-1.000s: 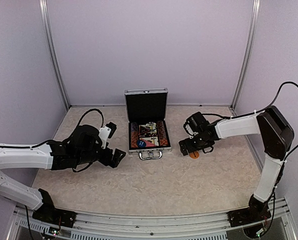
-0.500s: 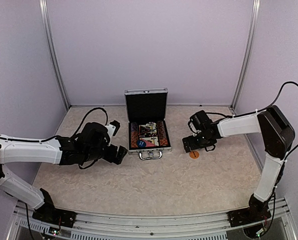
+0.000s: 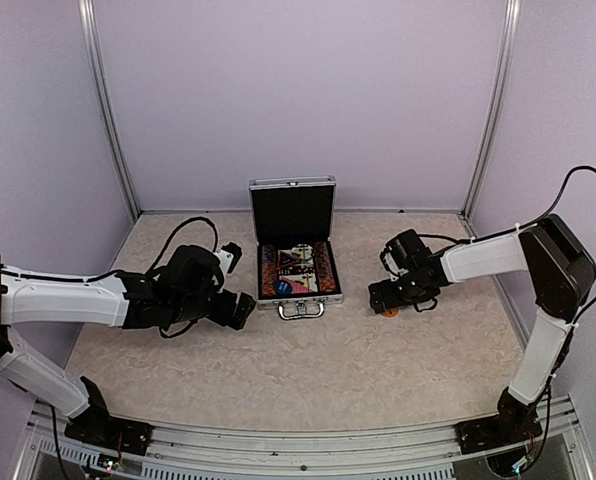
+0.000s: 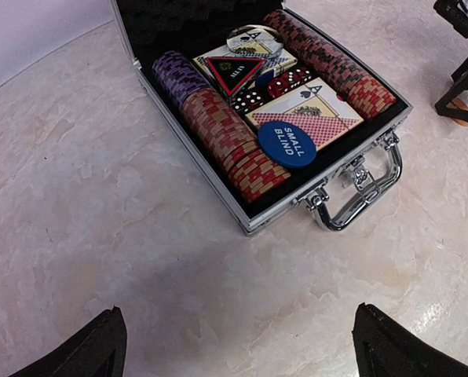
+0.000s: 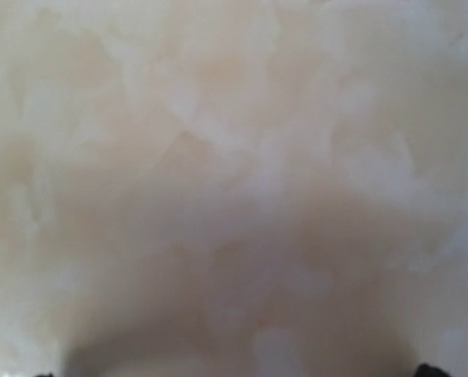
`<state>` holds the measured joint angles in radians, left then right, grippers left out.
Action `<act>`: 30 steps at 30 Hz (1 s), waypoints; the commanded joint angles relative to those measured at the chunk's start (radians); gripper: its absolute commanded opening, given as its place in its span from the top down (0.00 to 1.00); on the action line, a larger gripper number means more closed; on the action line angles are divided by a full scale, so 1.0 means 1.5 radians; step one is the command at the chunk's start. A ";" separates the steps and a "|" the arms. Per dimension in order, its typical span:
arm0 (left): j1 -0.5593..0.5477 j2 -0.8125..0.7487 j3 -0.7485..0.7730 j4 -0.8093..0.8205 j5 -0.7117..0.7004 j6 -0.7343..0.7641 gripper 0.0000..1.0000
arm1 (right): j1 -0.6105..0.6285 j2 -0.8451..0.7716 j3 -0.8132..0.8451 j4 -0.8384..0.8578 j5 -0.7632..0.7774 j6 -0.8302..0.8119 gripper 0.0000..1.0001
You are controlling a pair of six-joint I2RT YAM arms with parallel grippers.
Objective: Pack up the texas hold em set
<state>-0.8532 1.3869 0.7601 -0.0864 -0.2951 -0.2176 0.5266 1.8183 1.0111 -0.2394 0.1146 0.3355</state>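
L gripper (image 3: 236, 308) jaws wide apart, near case's (image 3: 293, 212) left. Case mid-table: silver, black lining, lid upright at far side, handle (image 4: 360, 192) twd arms, long axis L-R. Inside: chip rows (image 4: 218, 133), cards (image 4: 308, 114), red triangle (image 4: 234, 71), blue button (image 4: 287, 144) reading "SMALL BLIND". R gripper (image 3: 383, 298) jaws apart over orange chip (image 3: 387, 311), right of case.

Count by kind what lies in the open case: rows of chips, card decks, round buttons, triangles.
Rows of chips: 2 (left, right)
Card decks: 2 (near, far)
Round buttons: 2 (blue SMALL BLIND, pale)
Red triangle: 1
Total: 7
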 commanded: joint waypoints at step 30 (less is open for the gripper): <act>-0.009 0.011 0.019 -0.002 0.005 -0.008 0.01 | 0.041 -0.007 -0.097 -0.005 -0.071 0.034 0.24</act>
<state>-0.8604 1.4258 0.7773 -0.0872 -0.2787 -0.2245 0.5674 1.7576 0.9123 -0.1860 0.1310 0.3550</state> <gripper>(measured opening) 0.990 0.771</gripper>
